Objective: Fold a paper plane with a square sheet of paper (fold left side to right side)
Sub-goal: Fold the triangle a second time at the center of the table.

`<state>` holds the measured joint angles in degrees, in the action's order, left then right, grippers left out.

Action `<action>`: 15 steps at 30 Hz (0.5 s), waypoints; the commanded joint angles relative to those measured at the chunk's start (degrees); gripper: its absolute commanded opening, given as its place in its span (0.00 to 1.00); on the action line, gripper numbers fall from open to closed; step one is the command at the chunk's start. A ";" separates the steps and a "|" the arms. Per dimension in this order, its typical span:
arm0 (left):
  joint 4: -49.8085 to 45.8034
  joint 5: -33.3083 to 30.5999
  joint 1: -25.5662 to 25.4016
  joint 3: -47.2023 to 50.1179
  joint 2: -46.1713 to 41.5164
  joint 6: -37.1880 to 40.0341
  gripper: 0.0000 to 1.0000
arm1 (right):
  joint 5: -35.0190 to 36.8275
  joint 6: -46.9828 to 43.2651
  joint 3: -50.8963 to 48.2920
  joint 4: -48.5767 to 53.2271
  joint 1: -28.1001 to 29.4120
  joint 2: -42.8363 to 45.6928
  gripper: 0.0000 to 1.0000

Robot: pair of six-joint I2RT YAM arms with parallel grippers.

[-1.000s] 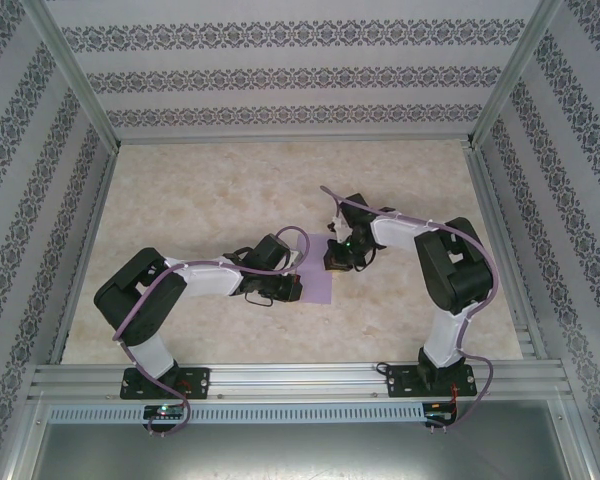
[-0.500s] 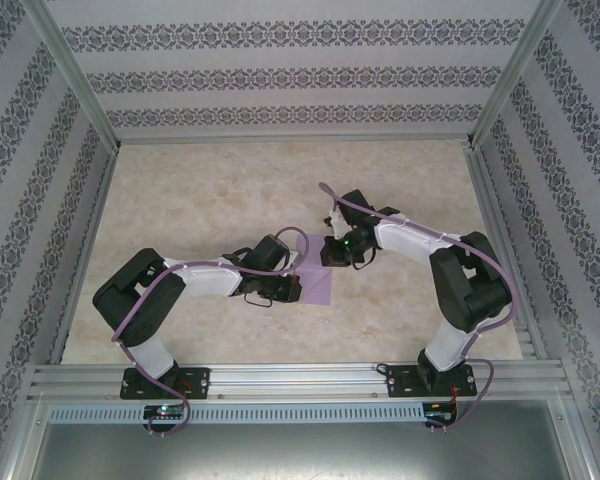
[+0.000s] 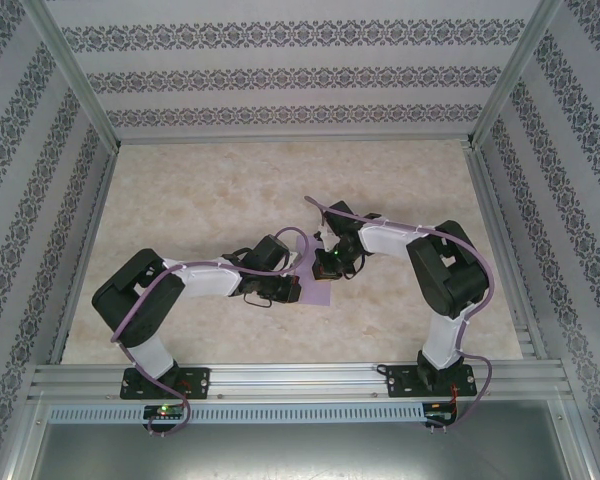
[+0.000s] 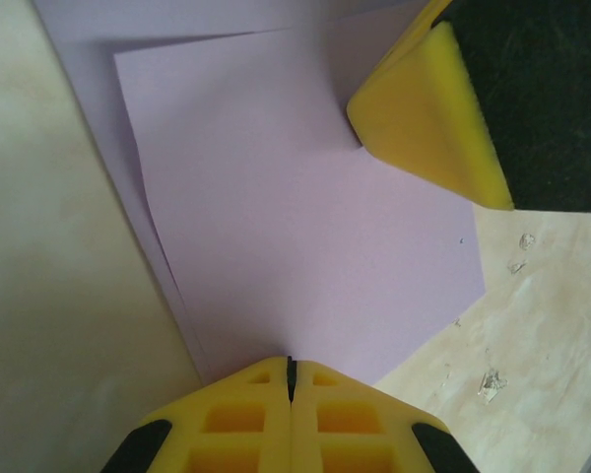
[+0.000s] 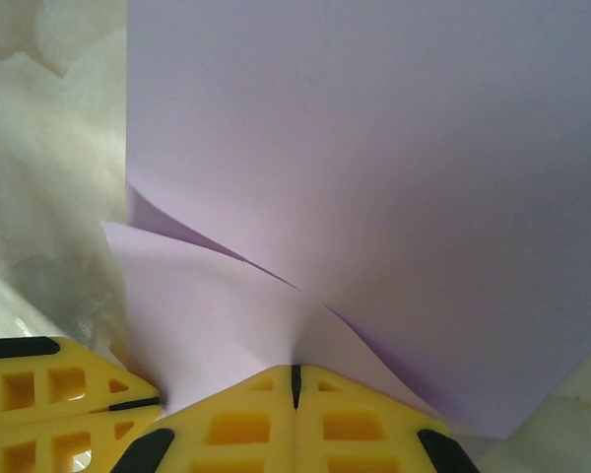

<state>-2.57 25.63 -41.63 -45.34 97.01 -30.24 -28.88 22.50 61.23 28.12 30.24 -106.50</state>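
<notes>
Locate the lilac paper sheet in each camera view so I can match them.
Top external: the lilac sheet lies mid-table between the arms' ends.
Left wrist: fills the centre, one corner meeting the shut left hand at bottom.
Right wrist: covers the upper right; a curled flap runs into the right hand at bottom.
Shared landmark: the beige marbled table.

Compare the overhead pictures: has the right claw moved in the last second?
Yes. The right claw, pinching the lilac paper sheet, has shifted left, away from the table's right side rail, toward the left claw.
</notes>
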 commanded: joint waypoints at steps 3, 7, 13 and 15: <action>-3.42 1.35 -0.82 -1.48 -3.40 -1.10 0.05 | 3.88 -1.19 0.21 3.01 0.00 -2.75 0.00; -2.64 3.82 -0.82 -1.71 -4.45 -2.10 0.06 | 4.12 -1.06 0.25 2.81 0.00 -2.48 0.00; -1.40 7.52 -0.82 -1.34 -1.77 -2.46 0.06 | 4.18 -1.14 0.27 2.97 0.00 -2.75 0.00; -1.13 7.10 -0.82 -1.11 -1.24 -2.47 0.06 | 4.21 -1.20 0.21 3.02 -0.01 -2.75 0.00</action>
<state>-3.84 30.96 -41.65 -45.78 94.50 -32.01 -28.73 22.28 61.78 28.91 30.24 -106.83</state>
